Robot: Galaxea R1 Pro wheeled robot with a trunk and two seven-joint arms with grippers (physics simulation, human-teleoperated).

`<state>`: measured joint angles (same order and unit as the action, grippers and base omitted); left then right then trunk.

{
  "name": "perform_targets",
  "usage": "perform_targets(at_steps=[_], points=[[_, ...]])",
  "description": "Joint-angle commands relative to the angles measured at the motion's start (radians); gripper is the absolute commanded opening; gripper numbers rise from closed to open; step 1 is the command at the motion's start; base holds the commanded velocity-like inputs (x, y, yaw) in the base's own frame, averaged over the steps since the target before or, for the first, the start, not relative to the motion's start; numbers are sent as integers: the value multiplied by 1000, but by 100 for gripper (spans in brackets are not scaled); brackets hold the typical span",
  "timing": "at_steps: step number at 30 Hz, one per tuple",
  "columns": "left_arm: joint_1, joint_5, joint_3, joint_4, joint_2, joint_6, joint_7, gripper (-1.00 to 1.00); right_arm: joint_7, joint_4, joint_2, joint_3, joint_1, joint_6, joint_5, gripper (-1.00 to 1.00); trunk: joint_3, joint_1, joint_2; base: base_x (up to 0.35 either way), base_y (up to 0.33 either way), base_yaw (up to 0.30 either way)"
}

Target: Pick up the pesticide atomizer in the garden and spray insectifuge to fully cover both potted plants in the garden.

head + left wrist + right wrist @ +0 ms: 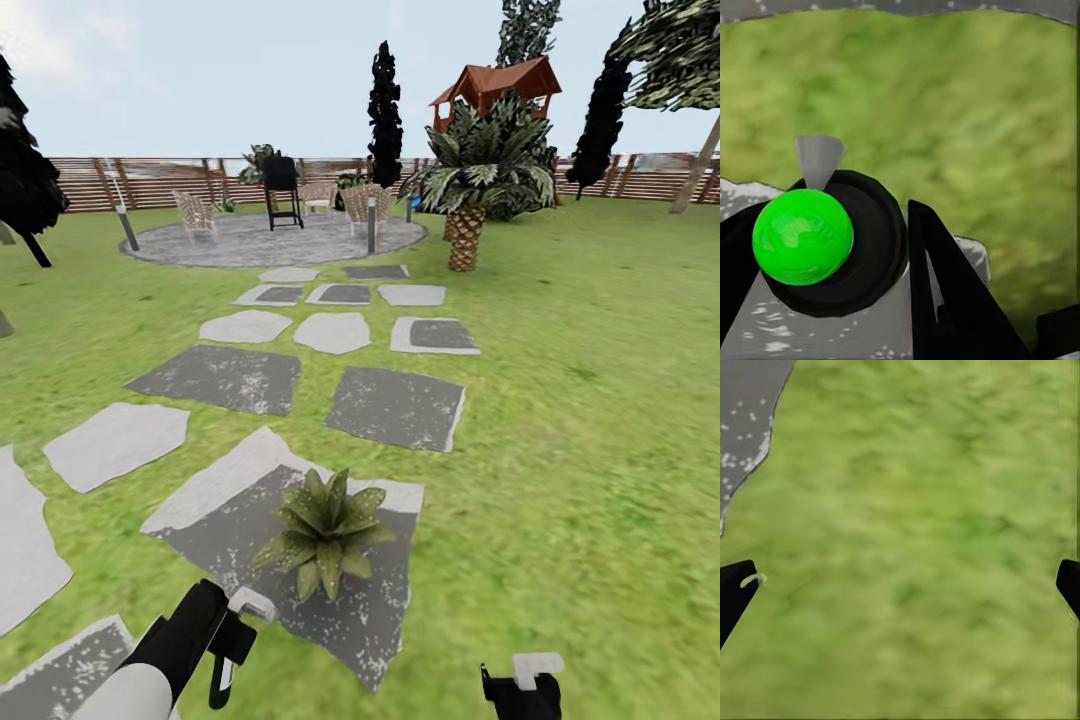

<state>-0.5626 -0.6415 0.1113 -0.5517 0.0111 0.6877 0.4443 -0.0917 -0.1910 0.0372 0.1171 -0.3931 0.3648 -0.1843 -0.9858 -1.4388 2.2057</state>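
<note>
One potted plant [325,530] sits lower centre; my left gripper [832,247] grips the atomizer [802,236], right gripper [900,585] spread empty, next: aim nozzle, spray.

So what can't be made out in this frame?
- Potted plant, head view: its leaves hide the pot.
- Left gripper, left wrist view: the green-capped atomizer sits between the fingers; contact unclear.
- Right gripper, head view: cut off by the bottom edge.
- Far patio chairs: too small for detail.
</note>
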Motion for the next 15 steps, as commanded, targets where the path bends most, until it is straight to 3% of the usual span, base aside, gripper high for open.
perform_targets(at_steps=[1, 10, 15], points=[[0, -10, 7, -1, 1, 3, 9, -100, -2, 1, 0, 7, -1, 3, -11, 100, -1, 0, 0, 225, -162, 7], [-1, -24, 2, -1, -1, 7, 11, -100, -2, 1, 0, 7, -1, 3, -11, 100, -1, 0, 0, 152, -171, 13], [-14, -31, -27, -18, -3, 137, 23, -100, -1, 1, -1, 7, -1, 3, -11, 100, -1, 0, 0, 4, -8, 2]])
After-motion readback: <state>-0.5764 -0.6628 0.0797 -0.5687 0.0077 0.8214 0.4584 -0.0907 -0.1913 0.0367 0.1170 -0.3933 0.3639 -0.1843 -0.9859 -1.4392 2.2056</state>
